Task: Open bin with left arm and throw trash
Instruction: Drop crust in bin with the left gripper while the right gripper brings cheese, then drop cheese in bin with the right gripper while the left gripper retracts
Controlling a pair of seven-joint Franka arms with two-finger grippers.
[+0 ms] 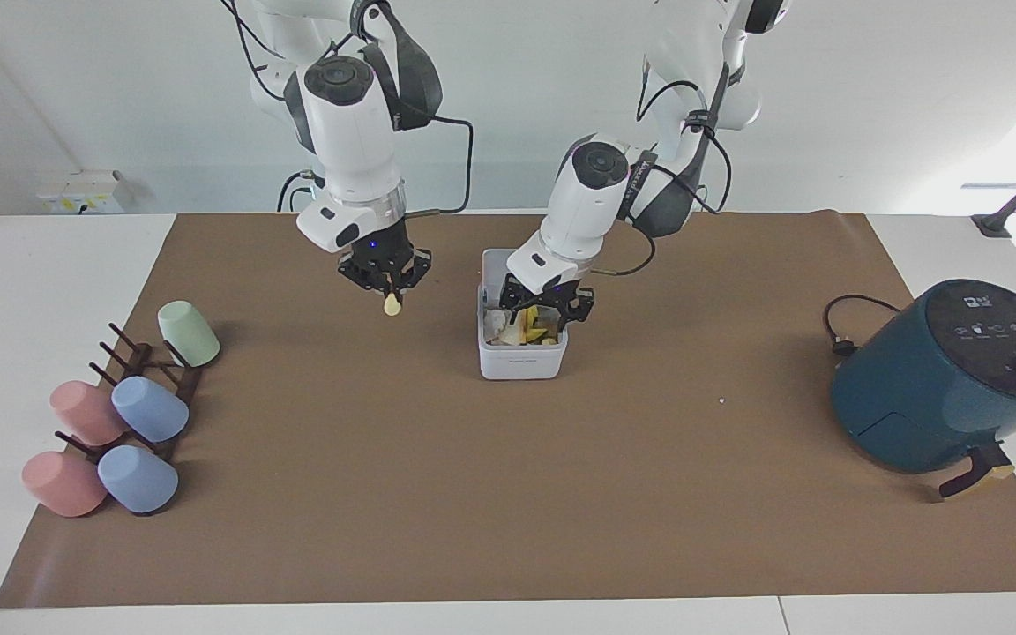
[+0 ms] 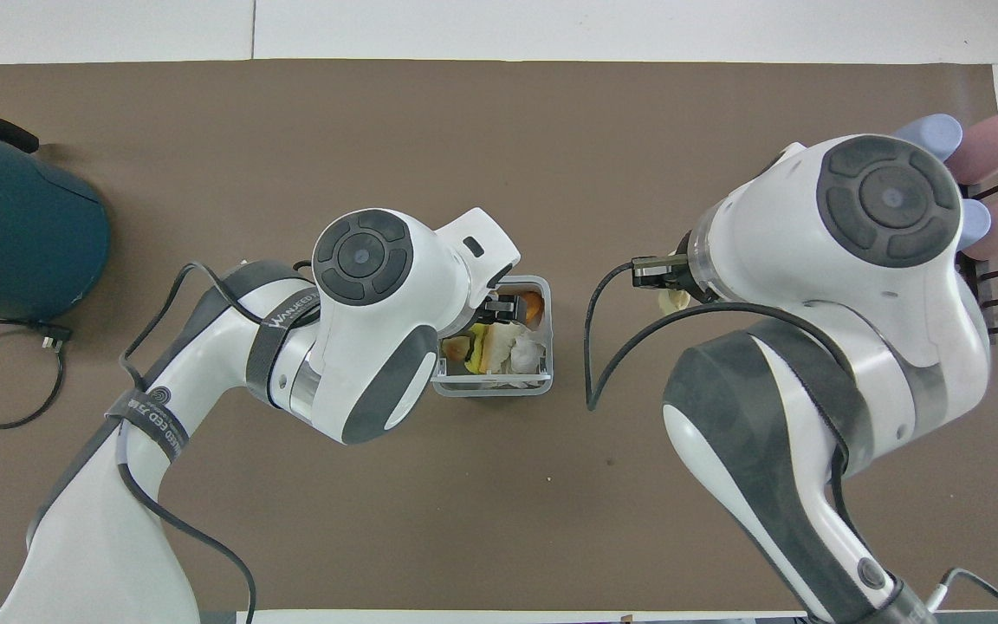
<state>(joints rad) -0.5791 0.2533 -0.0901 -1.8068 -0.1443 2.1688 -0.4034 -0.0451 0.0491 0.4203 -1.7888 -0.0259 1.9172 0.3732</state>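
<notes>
- The brown mat [image 1: 508, 494] is seen bare across its wide strip farthest from the robots, up to its edge.
- The dark teal air fryer [image 1: 940, 379] is set at the left arm's end of the table, at the mat's edge, with its cord [image 1: 843, 326] lying beside it, nearer to the robots.
- The pastel cups [image 1: 120, 423] are held on a dark rack at the right arm's end of the table, well apart from the bin.
- The bin [image 1: 521, 360] is placed near the middle of the mat, with its lid raised on the side nearer to the robots; open mat is left around its other sides.
- The trash [image 1: 521, 328] is seen inside the bin: white tissue, yellow pieces and an orange-edged scrap [image 2: 532, 305].
- The left gripper [image 1: 548, 309] is held just over the bin's open top, its fingers spread apart and nothing gripped.
- The right gripper [image 1: 384, 275] is raised over bare mat beside the bin, toward the right arm's end, clamped on a small pale scrap [image 1: 392, 306] that hangs below its tips.
</notes>
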